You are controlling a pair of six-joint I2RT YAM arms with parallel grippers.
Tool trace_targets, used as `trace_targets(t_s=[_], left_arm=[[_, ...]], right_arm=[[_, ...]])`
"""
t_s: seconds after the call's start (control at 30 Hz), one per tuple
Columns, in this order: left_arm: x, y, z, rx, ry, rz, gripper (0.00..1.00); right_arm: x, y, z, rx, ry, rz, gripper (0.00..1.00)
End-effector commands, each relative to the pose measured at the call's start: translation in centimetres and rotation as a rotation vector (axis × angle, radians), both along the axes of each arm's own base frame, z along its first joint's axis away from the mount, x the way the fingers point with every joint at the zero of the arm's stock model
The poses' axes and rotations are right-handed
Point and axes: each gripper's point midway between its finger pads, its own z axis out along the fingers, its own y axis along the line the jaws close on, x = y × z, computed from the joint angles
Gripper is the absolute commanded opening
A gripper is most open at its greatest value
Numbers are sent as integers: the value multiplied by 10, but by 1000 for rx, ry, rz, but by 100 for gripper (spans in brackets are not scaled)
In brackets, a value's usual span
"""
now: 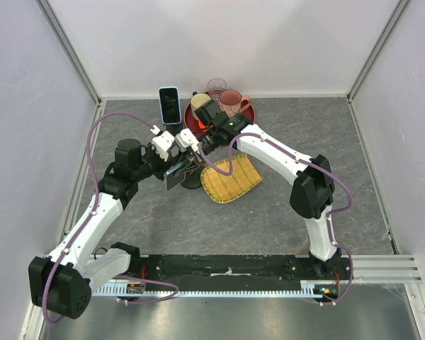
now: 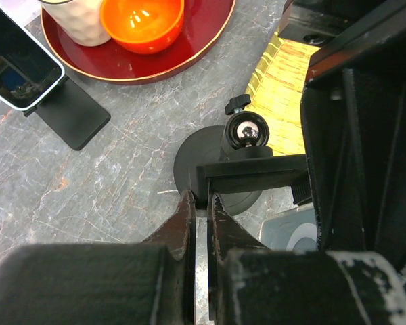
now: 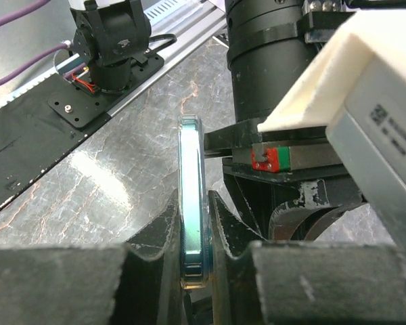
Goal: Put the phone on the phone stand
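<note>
Right tool (image 3: 193, 210): clamped on the phone (image 3: 191, 156), one finger flat on each broad face, jaws nearly together because the phone was thin. The phone was off the table (image 3: 122, 169) and held on edge. My right wrist camera saw only its narrow rim, with the long axis running straight out from the tool.

Left tool (image 2: 201, 203): pinched shut on one edge of the plate (image 2: 254, 169) of the phone stand (image 1: 188, 180), steadying it. The round base (image 2: 189, 159) sat on the table, with the ball joint (image 2: 247, 132) above it.

Key relation: the plate lay just beside the phone, on its right as my right wrist saw it, and met the phone's face near its far end. I could not tell whether they touched or stood a sliver apart. From above, my two tools were nose to nose over the stand, the right coming in from the far side and the left from the near left.

Judgement: the right arm carried the load and was the one to close the gap. The phone's broad face needed to come flat against the plate before I let go. The left tool only needed to hold the plate steady.
</note>
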Motion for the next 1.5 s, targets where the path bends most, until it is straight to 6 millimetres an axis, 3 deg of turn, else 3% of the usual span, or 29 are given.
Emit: trace_targets(t_s=[0.0,0.23,0.5,0.77,1.07,1.1,1.23,1.33,1.37,1.43,1.47], left_arm=[[-26,-13,-13,-15,94,-93,2],[-25,-15,-17,-15,110,-102,2],[-22,-15,-17,-10,104,-98,2],[-20,-12,-18,-7,103,-77,2],[-1,19,-12,-11,48,181,2],[5,33,-13,6,37,269,2],[9,45,-2,-49,18,392,2],[14,64,1,-47,49,564,2],[13,77,0,-40,67,658,2],[14,91,7,-87,79,799,2],[9,106,3,-58,91,895,2]], right_arm=[[51,2,33,155,-188,-46,0],[64,8,26,145,-198,-66,0],[80,-16,31,148,-218,-110,0],[88,-22,26,107,-172,-158,0],[92,-35,20,-23,4,-318,0],[93,-35,17,-41,82,-369,0],[127,-32,18,-27,213,-636,0],[130,-29,21,-26,225,-776,0],[153,-37,24,-2,167,-934,0],[152,-46,22,36,185,-1110,0],[168,-57,36,117,142,-1254,0]])
